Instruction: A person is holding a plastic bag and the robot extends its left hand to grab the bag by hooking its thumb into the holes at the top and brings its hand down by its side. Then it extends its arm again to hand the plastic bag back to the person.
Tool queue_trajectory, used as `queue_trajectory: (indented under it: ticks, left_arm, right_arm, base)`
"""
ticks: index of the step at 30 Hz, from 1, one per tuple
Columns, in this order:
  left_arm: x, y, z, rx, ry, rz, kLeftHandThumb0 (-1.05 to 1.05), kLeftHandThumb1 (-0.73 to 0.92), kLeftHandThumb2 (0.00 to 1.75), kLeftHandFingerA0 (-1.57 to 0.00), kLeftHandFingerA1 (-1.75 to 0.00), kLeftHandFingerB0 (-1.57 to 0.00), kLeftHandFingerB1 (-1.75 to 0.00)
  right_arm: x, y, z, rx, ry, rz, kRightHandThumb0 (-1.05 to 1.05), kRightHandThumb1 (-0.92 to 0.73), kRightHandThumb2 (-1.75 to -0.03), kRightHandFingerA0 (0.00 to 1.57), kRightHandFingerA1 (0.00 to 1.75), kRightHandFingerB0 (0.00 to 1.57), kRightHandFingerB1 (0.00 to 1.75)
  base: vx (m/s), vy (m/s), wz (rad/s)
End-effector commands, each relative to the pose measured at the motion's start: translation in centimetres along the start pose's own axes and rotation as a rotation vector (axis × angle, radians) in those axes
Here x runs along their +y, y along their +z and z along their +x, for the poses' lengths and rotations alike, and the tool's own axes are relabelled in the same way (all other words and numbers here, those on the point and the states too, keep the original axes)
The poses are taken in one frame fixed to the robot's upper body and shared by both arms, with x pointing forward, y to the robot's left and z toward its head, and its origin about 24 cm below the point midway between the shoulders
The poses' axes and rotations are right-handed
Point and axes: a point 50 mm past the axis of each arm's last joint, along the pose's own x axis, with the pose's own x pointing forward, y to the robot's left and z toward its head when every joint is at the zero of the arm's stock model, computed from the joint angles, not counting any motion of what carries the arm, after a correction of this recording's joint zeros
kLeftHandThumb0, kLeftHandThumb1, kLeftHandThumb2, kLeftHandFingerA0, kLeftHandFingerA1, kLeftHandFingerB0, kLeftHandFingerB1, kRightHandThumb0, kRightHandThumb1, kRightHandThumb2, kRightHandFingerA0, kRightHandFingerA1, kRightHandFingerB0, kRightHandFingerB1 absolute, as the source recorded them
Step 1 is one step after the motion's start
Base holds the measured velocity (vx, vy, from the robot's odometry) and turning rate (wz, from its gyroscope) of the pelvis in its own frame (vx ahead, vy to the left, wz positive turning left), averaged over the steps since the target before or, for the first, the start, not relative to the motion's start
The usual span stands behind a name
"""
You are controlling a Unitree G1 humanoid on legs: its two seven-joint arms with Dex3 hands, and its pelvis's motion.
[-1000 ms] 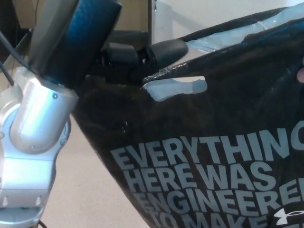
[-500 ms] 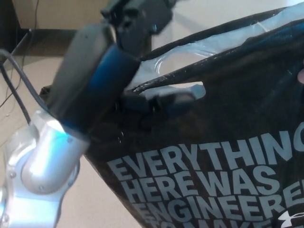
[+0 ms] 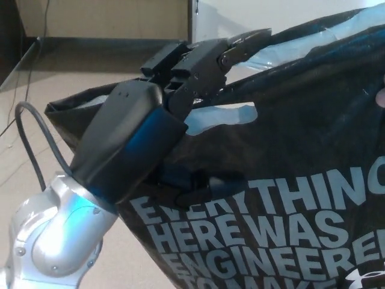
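Head view is filled mostly by the black plastic bag (image 3: pixel 289 180), which spreads across the right and lower picture with pale printed lettering (image 3: pixel 258 223) on its side. Compared with half a second ago, my left forearm (image 3: pixel 126 144) sits lower and more square to the bag, and my left hand (image 3: pixel 192 78) now lies against the bag's top edge, where before it was lifted above it. Its two thick fingers (image 3: pixel 240 43) reach over the rim just above the cut-out handle hole (image 3: pixel 222 115); a dark digit (image 3: pixel 198 179) shows lower down against the bag's face, so the hand straddles the edge, but I cannot tell whether it truly grips. My right hand does not show. Behind, a beige floor (image 3: pixel 72 78) runs to a tan wall (image 3: pixel 108 18) with a dark baseboard. Open floor lies left of the bag; a cable (image 3: pixel 36 138) loops there beside my silver elbow joint (image 3: pixel 54 241).
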Motion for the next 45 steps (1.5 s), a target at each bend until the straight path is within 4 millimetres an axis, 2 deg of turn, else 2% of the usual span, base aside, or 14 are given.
queue_trajectory:
  ticks: [1, 3, 4, 5, 10, 11, 20, 21, 22, 23, 25, 26, 43, 45]
  left_arm:
    - [0.1, -1.0, 0.4, 0.044, 0.035, 0.106, -0.65, 0.42, 0.77, -0.03, -0.39, -0.09, -0.3]
    - [0.3, -1.1, 0.7, 0.047, 0.053, 0.147, -0.7, 0.44, 0.76, -0.04, -0.39, -0.07, -0.29]
    - [0.4, -1.1, 0.8, 0.045, 0.063, 0.161, -0.64, 0.52, 0.57, -0.13, -0.32, -0.11, -0.24]
    - [0.5, -1.2, 0.9, 0.046, 0.067, 0.166, -0.77, 0.47, 0.75, -0.09, -0.4, -0.13, -0.23]
    - [0.9, -1.4, 1.4, 0.032, 0.135, 0.205, -0.65, 0.42, 0.77, -0.09, -0.44, 0.0, -0.29]
    - [0.9, -1.3, 1.5, 0.031, 0.152, 0.222, -0.34, 0.3, 0.88, -0.01, -0.49, 0.0, -0.48]
    - [1.1, -1.4, 2.0, 0.04, 0.221, 0.269, -0.33, 0.32, 0.89, 0.0, -0.49, 0.0, -0.48]
    - [1.0, -1.4, 2.1, 0.029, 0.237, 0.267, -0.32, 0.31, 0.88, -0.01, -0.49, 0.0, -0.48]
    - [1.0, -1.5, 2.1, 0.023, 0.243, 0.266, -0.31, 0.31, 0.87, -0.02, -0.49, 0.0, -0.48]
    - [0.9, -1.5, 2.2, 0.017, 0.25, 0.264, -0.31, 0.3, 0.87, -0.02, -0.49, 0.0, -0.48]
    - [0.8, -1.5, 2.4, 0.01, 0.259, 0.266, -0.31, 0.3, 0.87, -0.02, -0.49, 0.0, -0.48]
    - [0.8, -1.4, 2.5, 0.007, 0.264, 0.269, -0.59, 0.43, 0.69, -0.16, -0.41, -0.09, -0.34]
    - [-0.7, 0.2, 6.0, -0.028, 0.42, 0.319, -0.61, 0.41, 0.72, -0.39, -0.47, -0.26, -0.39]
    - [-0.8, 0.4, 6.6, -0.041, 0.437, 0.352, -0.54, 0.5, 0.56, -0.45, -0.39, -0.32, -0.31]
  right_arm:
    - [-0.2, -0.2, -0.2, 0.006, -0.007, -0.005, -0.34, -0.71, -0.61, 0.72, 0.51, 0.56, 0.42]
    - [-0.2, -0.3, -0.1, 0.006, -0.006, -0.005, -0.35, -0.71, -0.61, 0.72, 0.5, 0.55, 0.42]
    - [-0.2, -0.3, -0.1, 0.009, -0.006, -0.009, -0.41, -0.6, -0.83, 0.64, 0.6, 0.51, 0.53]
    - [-0.2, -0.2, -0.1, 0.008, -0.006, -0.01, -0.34, -0.71, -0.61, 0.72, 0.51, 0.56, 0.42]
    - [-0.3, -0.2, -0.1, 0.005, -0.009, -0.009, -0.34, -0.71, -0.61, 0.72, 0.5, 0.56, 0.42]
    - [-0.2, -0.2, -0.2, 0.003, -0.008, -0.008, -0.35, -0.71, -0.6, 0.7, 0.48, 0.56, 0.41]
    - [-0.2, -0.3, -0.2, 0.007, -0.009, -0.002, -0.35, -0.71, -0.61, 0.73, 0.5, 0.55, 0.41]
    - [-0.2, -0.3, -0.2, 0.007, -0.005, -0.013, -0.41, -0.6, -0.83, 0.64, 0.6, 0.51, 0.53]
    - [-0.2, -0.3, -0.1, 0.01, -0.003, -0.017, -0.36, -0.71, -0.6, 0.68, 0.48, 0.54, 0.41]
    - [-0.2, -0.3, -0.1, 0.011, -0.003, -0.016, -0.41, -0.6, -0.82, 0.63, 0.59, 0.51, 0.53]
    - [-0.3, -0.3, -0.1, 0.01, -0.008, -0.007, -0.34, -0.71, -0.61, 0.72, 0.5, 0.57, 0.42]
    - [-0.3, -0.2, -0.2, 0.007, -0.01, -0.01, -0.35, -0.71, -0.61, 0.73, 0.51, 0.57, 0.42]
    - [-0.5, -0.1, -0.2, 0.003, -0.016, -0.019, -0.37, -0.71, -0.6, 0.69, 0.48, 0.55, 0.41]
    - [-0.7, 0.1, -0.2, -0.008, -0.016, -0.021, -0.36, -0.72, -0.6, 0.69, 0.48, 0.55, 0.41]
  base:
    - [0.0, 0.0, 0.0]
    - [0.0, 0.0, 0.0]
    - [0.0, 0.0, 0.0]
    - [0.0, 0.0, 0.0]
    - [0.0, 0.0, 0.0]
    - [0.0, 0.0, 0.0]
    - [0.0, 0.0, 0.0]
    - [0.0, 0.0, 0.0]
    - [0.0, 0.0, 0.0]
    - [0.0, 0.0, 0.0]
    - [0.0, 0.0, 0.0]
    - [0.0, 0.0, 0.0]
    - [0.0, 0.0, 0.0]
    - [0.0, 0.0, 0.0]
